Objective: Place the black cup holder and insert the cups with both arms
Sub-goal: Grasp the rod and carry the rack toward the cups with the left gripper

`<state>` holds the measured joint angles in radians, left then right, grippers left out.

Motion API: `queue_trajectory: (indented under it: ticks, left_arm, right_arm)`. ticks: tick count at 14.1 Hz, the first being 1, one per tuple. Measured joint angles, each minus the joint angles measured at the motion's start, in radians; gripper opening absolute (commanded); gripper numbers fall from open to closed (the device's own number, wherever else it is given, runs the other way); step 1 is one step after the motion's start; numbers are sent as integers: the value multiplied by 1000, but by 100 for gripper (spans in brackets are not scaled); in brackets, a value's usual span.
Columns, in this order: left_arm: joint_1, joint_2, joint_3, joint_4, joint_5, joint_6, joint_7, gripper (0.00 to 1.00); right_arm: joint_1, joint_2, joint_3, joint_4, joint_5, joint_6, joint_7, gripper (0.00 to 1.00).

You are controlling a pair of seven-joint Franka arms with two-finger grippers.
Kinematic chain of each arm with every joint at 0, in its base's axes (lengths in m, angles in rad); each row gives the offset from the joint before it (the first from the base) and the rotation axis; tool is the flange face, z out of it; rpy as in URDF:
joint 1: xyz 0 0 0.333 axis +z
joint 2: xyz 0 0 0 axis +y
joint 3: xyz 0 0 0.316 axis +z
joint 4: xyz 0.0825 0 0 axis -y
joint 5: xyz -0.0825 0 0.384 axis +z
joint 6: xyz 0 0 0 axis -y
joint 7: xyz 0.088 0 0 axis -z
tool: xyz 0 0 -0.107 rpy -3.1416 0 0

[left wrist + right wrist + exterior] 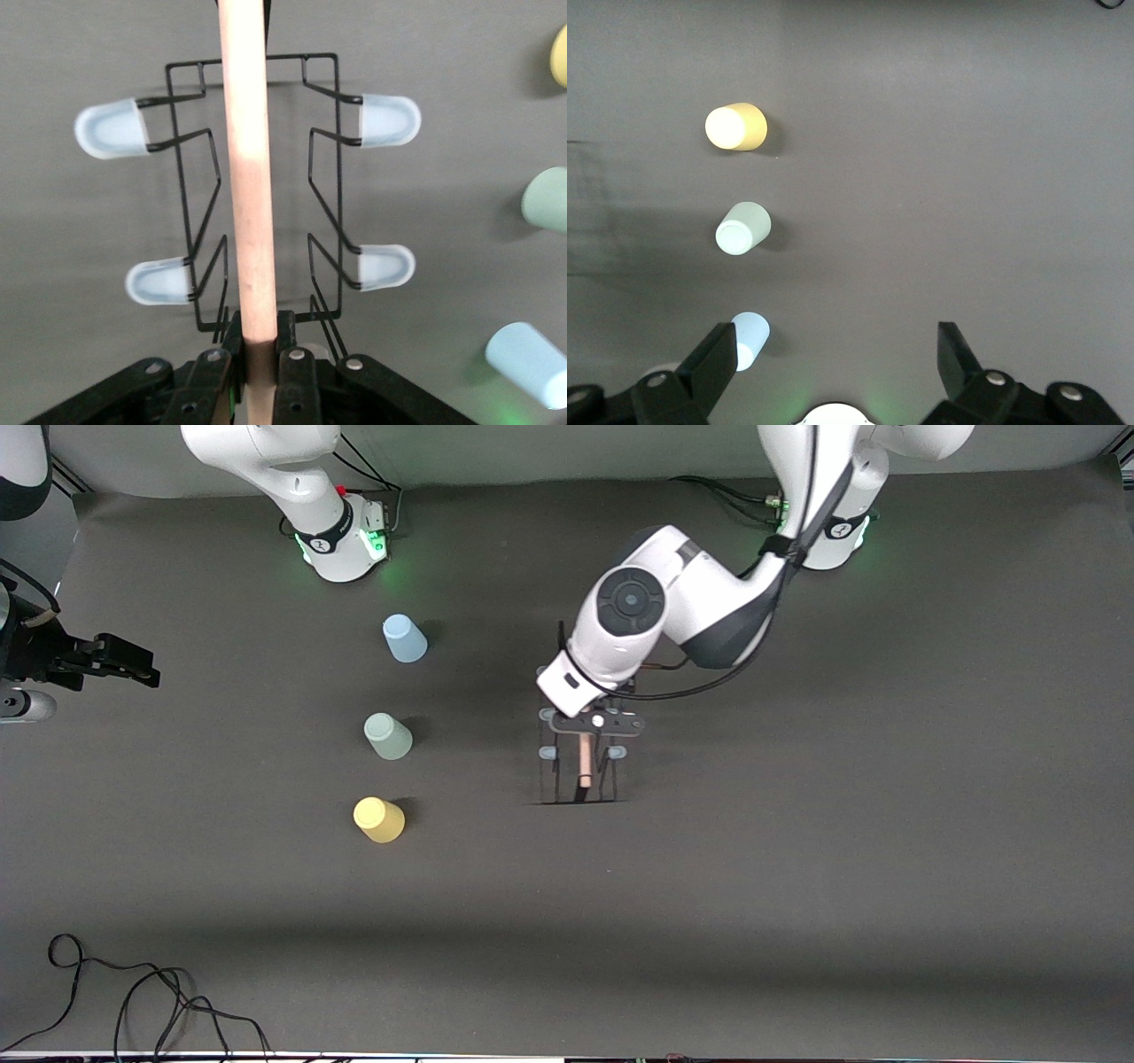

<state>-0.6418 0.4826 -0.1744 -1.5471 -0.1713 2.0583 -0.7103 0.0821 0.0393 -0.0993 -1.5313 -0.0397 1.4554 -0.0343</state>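
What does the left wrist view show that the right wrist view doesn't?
Only the left wrist view shows the black cup holder, its wooden rod handle clamped in the left gripper, and pale-tipped pegs. Only the right wrist view shows the right gripper, open over bare mat. Both show the yellow cup, mint green cup and light blue cup, none on the holder yet.

left arm (656,615) hides black cup holder (580,766) top

We see a dark grey matte tabletop (797,886) lit evenly from above, with a loose black cable (133,1001) coiled near its front edge and a pale wall strip (532,452) running along its top.
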Motion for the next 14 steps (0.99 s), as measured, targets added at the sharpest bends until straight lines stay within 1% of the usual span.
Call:
queue_trajectory:
  ticks: [5,7,10,14]
  left_arm:
    - [-89,89,0,69,0,72,-73,0]
    - [-101,116,1,81,0,122,-88,0]
    - [-114,154,1,91,0,166,-104,0]
    - [-135,171,1,99,0,190,-117,0]
  right_arm:
    - [0,0,0,0,0,0,0,100]
    - [0,0,0,0,0,0,0,100]
    - [0,0,0,0,0,-2,0,100]
    - [0,0,0,-2,0,-4,1,100]
